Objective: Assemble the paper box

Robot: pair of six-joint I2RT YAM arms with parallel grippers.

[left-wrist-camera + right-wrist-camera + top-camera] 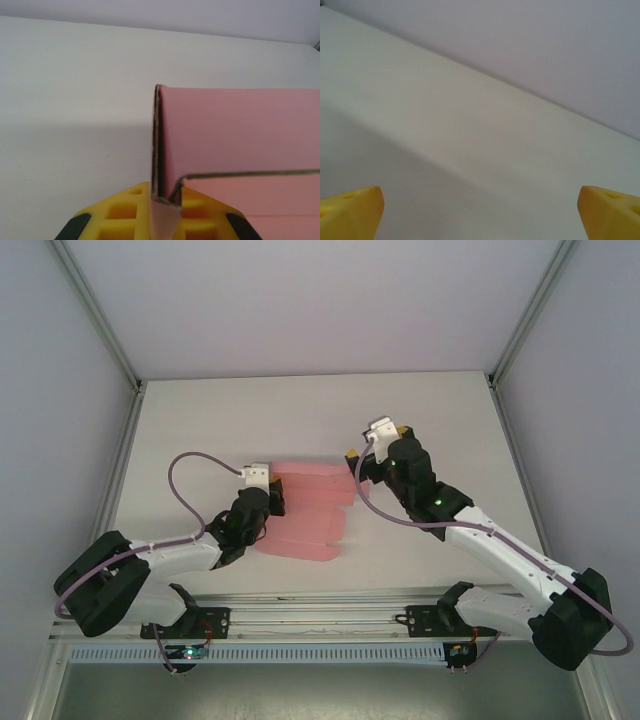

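Clamping the paper box [240, 135] edge, left pincer [163, 214]

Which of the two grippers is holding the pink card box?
The left gripper: its yellow fingers pinch an edge of the pink thin-card box. The right gripper is open, empty.

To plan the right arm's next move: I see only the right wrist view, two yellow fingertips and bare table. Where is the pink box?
Observer: In the top view, the paper box lies mid-table, just left of the right gripper.
Operator: Does the left arm hold it?
Observer: Yes. The left wrist view shows the left gripper shut on a folded card edge.
Operator: Is the box closed already?
Observer: No. From above, several pink panels lie spread out, not folded shut.
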